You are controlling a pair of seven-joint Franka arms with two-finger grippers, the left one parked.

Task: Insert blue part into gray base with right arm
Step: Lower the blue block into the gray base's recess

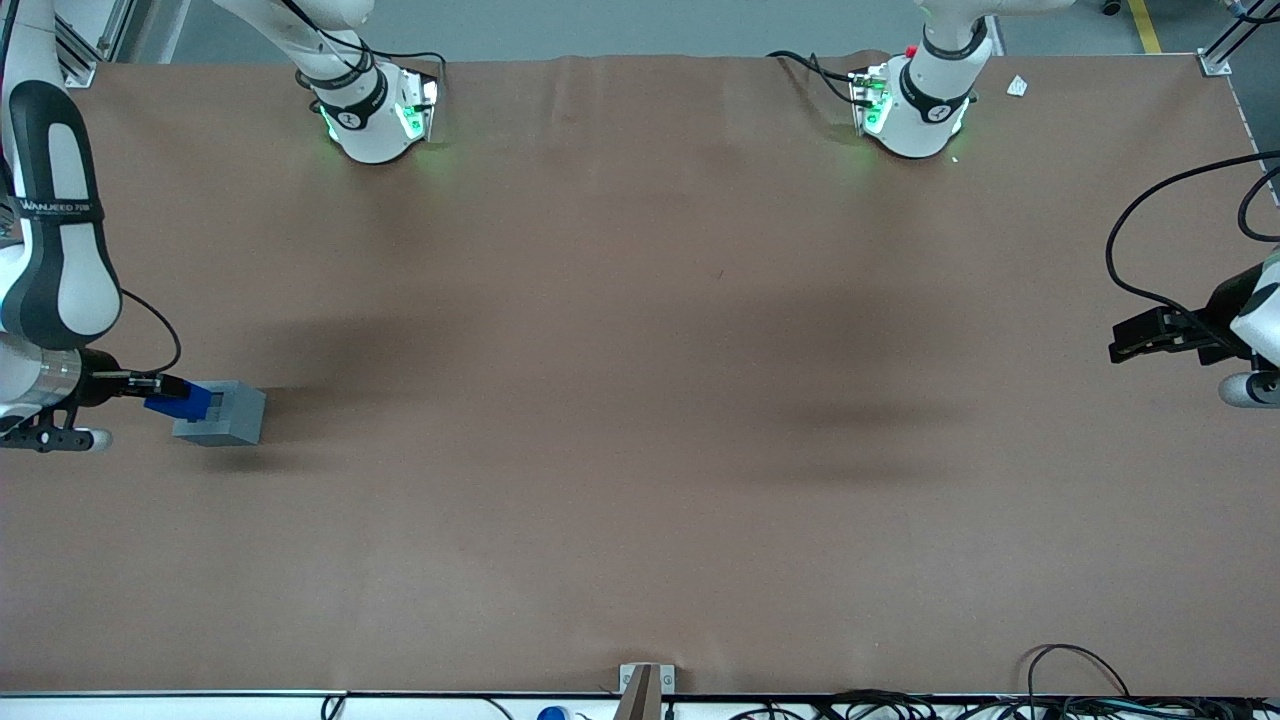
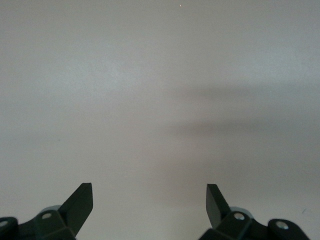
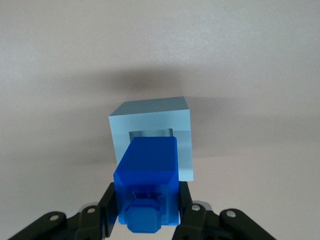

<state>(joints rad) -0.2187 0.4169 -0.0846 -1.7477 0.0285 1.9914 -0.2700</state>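
The gray base [image 1: 222, 414] lies on the brown table at the working arm's end; it also shows in the right wrist view [image 3: 150, 137], its square recess facing my gripper. The blue part [image 1: 180, 402] is held in my right gripper [image 1: 150, 385], which is shut on it. In the right wrist view the blue part [image 3: 147, 182] sits between the black fingers [image 3: 188, 212], its stub end toward the camera and its other end at the mouth of the recess. I cannot tell how deep it is in.
The brown table [image 1: 640, 450] spreads wide toward the parked arm's end. Two white arm bases [image 1: 375, 110] with green lights stand at the edge farthest from the front camera. Cables [image 1: 1080, 690] lie along the near edge.
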